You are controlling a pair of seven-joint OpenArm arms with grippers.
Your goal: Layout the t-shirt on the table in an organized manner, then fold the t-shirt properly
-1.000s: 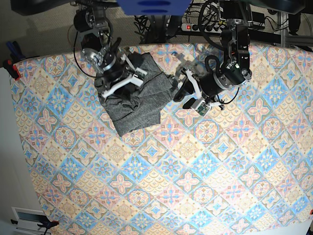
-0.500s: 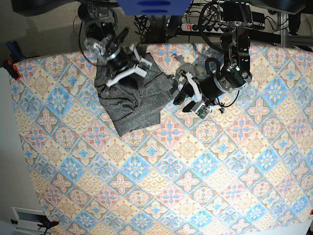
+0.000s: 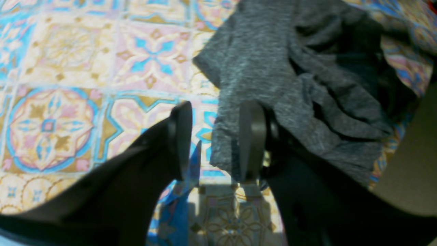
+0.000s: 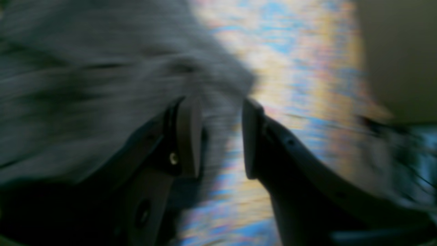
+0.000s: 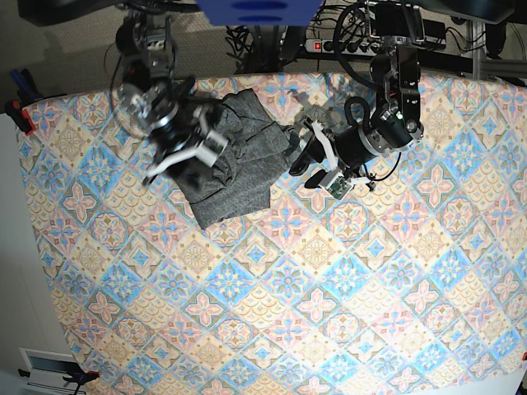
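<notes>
The dark grey t-shirt point(image 5: 239, 160) lies crumpled in a heap at the back left of the tile-print table point(image 5: 329, 288). My right gripper point(image 5: 188, 156) hovers over the heap's left side. In the blurred right wrist view its fingers stand apart, open, with the t-shirt point(image 4: 85, 78) to their left and the table point(image 4: 290, 51) beyond. My left gripper point(image 5: 303, 169) is just off the heap's right edge. In the left wrist view it point(image 3: 211, 140) is open, one finger point(image 3: 251, 136) over the t-shirt point(image 3: 273, 68) hem, the other over bare table point(image 3: 51, 123).
Cables and a power strip point(image 5: 329, 43) run behind the table's back edge. A red clamp point(image 5: 20, 115) grips the table's left edge. A blue part point(image 5: 255, 10) hangs over the back middle. The floor beside the table shows at the right of the left wrist view.
My right gripper has swung from the heap's back edge forward and to the left, over the shirt's left side. The left arm has barely shifted.
</notes>
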